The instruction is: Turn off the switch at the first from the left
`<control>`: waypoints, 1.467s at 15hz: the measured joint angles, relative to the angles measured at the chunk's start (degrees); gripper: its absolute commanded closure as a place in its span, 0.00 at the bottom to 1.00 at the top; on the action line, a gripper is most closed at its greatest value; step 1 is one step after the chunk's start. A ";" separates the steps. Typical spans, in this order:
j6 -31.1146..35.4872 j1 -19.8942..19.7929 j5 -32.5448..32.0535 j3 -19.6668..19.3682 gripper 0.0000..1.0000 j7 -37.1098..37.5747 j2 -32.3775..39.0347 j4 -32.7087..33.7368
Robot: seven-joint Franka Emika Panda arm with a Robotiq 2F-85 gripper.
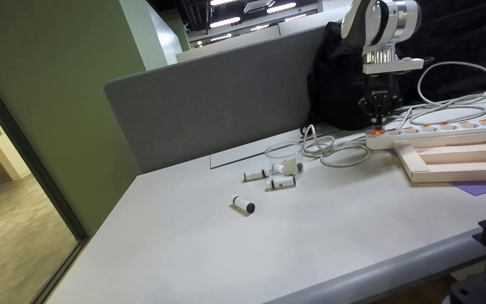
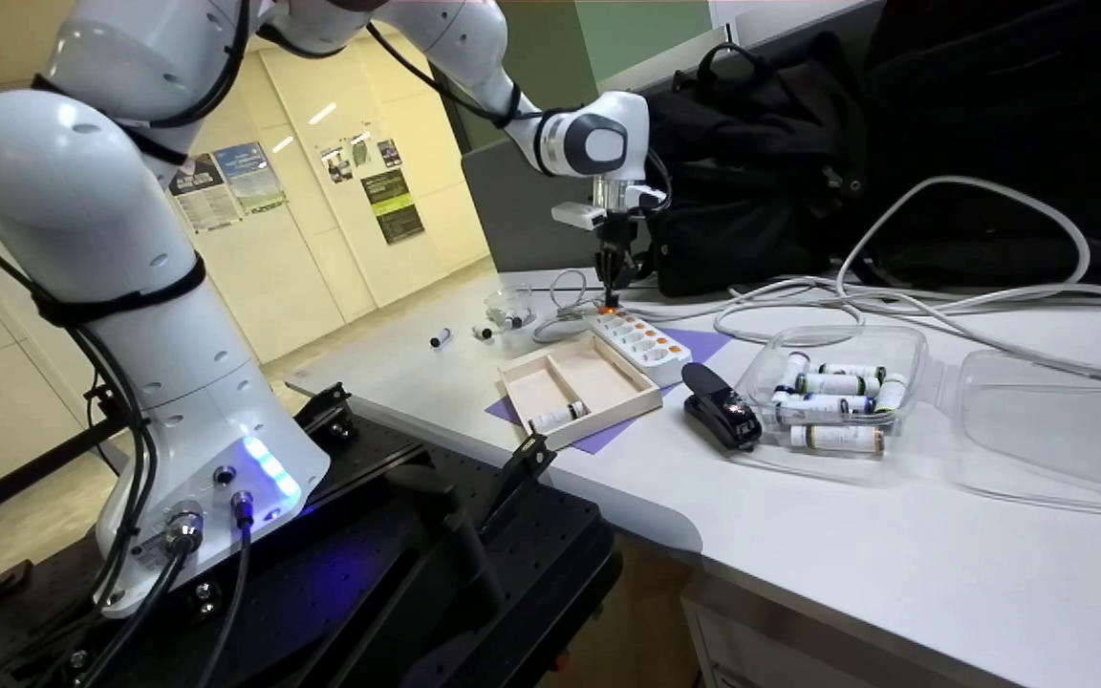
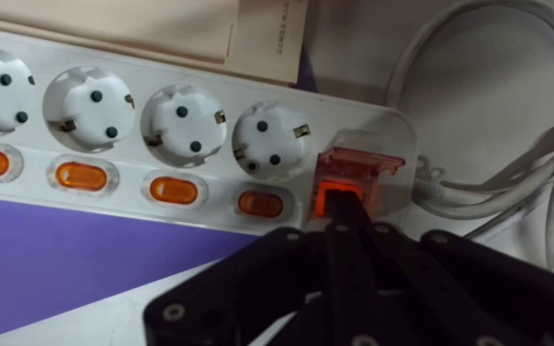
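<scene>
- Right of centre in the wrist view, the black two-fingered gripper [image 3: 345, 198], jaws closed together and gripping nothing, stands over the glowing reddish-orange rocker switch [image 3: 337, 185] ending the long flat white power strip [image 3: 219, 190].
- Pressing looks to be the step in hand — from here, I cannot confirm contact.
- Next, likely — a short push until the switch goes dark.

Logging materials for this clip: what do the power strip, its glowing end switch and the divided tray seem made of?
Power strip: likely hard plastic, white and slightly glossy; its rounded corner looks molded. End switch: probably translucent plastic, as it glows orange; the hand hides part, finish unclear. Divided tray: apparently unfinished wood, from its matte, pale beige walls, or perhaps fiberboard.
</scene>
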 measured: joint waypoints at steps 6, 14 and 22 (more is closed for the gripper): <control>0.68 -0.13 0.08 0.45 1.00 -0.28 0.44 0.01; 2.42 2.47 -5.65 -0.16 1.00 -1.51 0.05 -0.64; 11.03 14.26 -23.85 -6.66 1.00 1.26 -2.57 -7.18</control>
